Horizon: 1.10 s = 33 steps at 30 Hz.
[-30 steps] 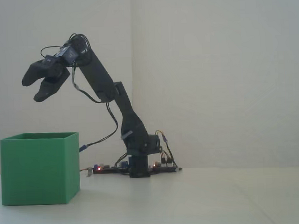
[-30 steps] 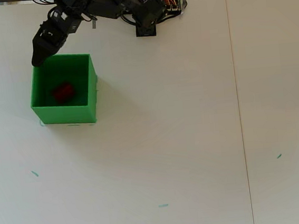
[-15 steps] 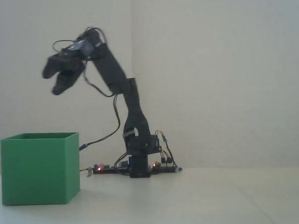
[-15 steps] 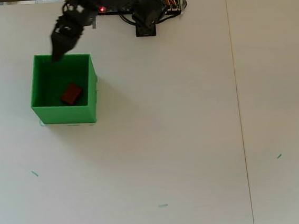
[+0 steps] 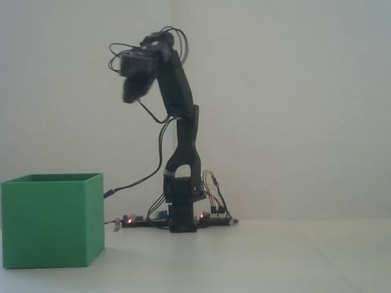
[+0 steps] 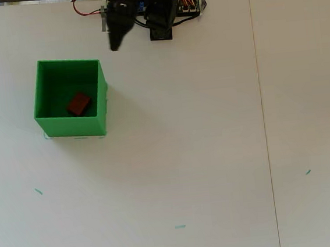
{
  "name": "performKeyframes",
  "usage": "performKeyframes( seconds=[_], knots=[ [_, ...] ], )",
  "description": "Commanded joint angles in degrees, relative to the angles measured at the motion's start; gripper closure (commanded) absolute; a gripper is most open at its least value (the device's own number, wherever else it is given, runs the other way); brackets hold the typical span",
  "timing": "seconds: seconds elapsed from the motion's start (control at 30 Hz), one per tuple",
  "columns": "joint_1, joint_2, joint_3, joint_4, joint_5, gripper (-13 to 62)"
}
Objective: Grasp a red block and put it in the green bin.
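The red block (image 6: 79, 103) lies on the floor of the green bin (image 6: 73, 127), right of its middle in the overhead view. From the side, the green bin (image 5: 53, 221) hides the block. My gripper (image 5: 131, 92) is raised high on the nearly upright arm, well to the right of the bin and far above it. From above, the gripper (image 6: 113, 44) points down-left near the arm's base, clear of the bin's far right corner. It holds nothing. Motion blur and the viewing angle hide how its jaws stand.
The arm's base (image 6: 161, 31) with circuit boards and wires sits at the table's far edge. A seam (image 6: 264, 120) runs down the table on the right. Small teal marks (image 6: 179, 226) dot the white surface.
The arm has swung up and to the right, away from above the bin, and now stands almost upright. The red block came to rest in the bin and has stayed put since.
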Motion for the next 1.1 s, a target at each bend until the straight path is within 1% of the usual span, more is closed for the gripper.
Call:
performKeyframes(
  seconds=[0.0,0.07,0.17,0.23,0.37,0.47,0.57,0.73,0.87,1.07],
  knots=[
    [-2.46,4.13,3.08,-2.64,-0.18,15.4],
    [-4.31,6.77,9.05,-2.64,-3.52,14.9],
    [-4.04,10.37,13.45,-2.81,-3.87,14.3],
    [-4.13,12.04,14.24,-4.22,-2.2,14.4],
    [-5.63,15.64,17.75,-5.98,2.11,17.1],
    [-8.96,18.37,20.65,-8.17,6.42,17.1],
    [-8.96,19.69,24.17,-9.05,7.73,15.2],
    [-9.84,25.31,40.43,-17.93,8.17,13.8],
    [-10.9,28.04,53.0,-26.02,12.57,13.5],
    [-11.6,28.48,61.17,-31.46,12.57,12.8]
  ],
)
